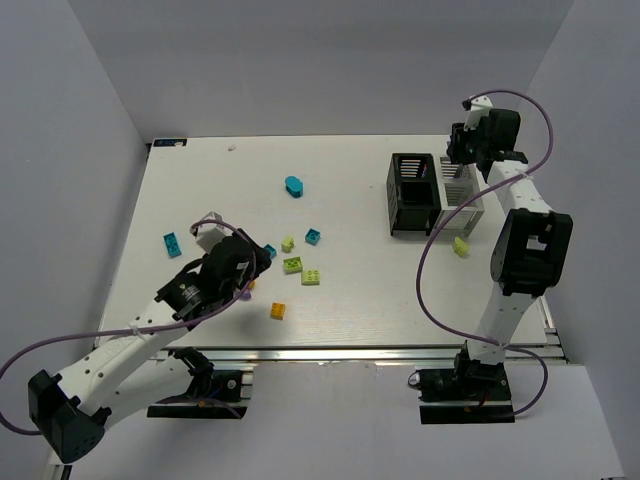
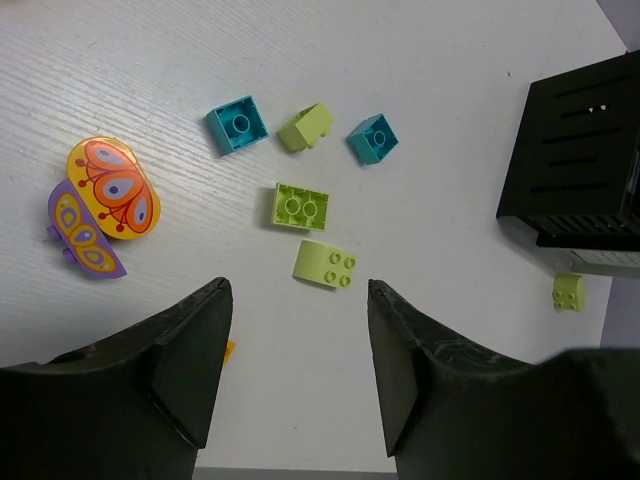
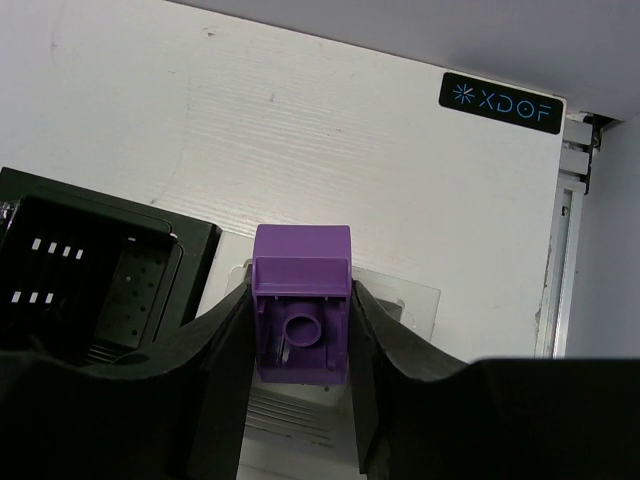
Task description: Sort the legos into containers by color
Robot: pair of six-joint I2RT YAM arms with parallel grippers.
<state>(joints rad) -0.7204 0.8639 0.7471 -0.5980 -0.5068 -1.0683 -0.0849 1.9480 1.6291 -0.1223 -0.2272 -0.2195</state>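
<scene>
- The table (image 1: 350, 310) carries the bins at its far right and loose bricks on its left half.
- The black bin (image 1: 412, 195) stands joined to the white tray (image 1: 462, 190), which is on its right.
- The right claw (image 1: 462, 150) hangs over the white tray (image 3: 290, 415), its jaws shut on a purple brick (image 3: 300, 270). The brick sits upright between the fingertips with its hollow underside facing the wrist camera, above the tray and just right of the black bin (image 3: 90, 260).
- The left claw (image 2: 298, 288) hovers well above the table with its jaws apart and nothing between them.
- An orange butterfly piece (image 2: 112, 187) overlaps a purple one (image 2: 85, 235) to the left of that claw, outside its fingers.
- Two lime bricks (image 2: 300, 205) (image 2: 325, 267) lie just past its fingertips, in line with the gap.
- Two teal bricks (image 2: 238, 124) (image 2: 373, 138) and a small lime one (image 2: 306, 127) between them lie farther out.
- A lime brick (image 1: 460, 245) lies just beside the tray's near edge.
- An orange brick (image 1: 278, 311) lies near the table's near edge.
</scene>
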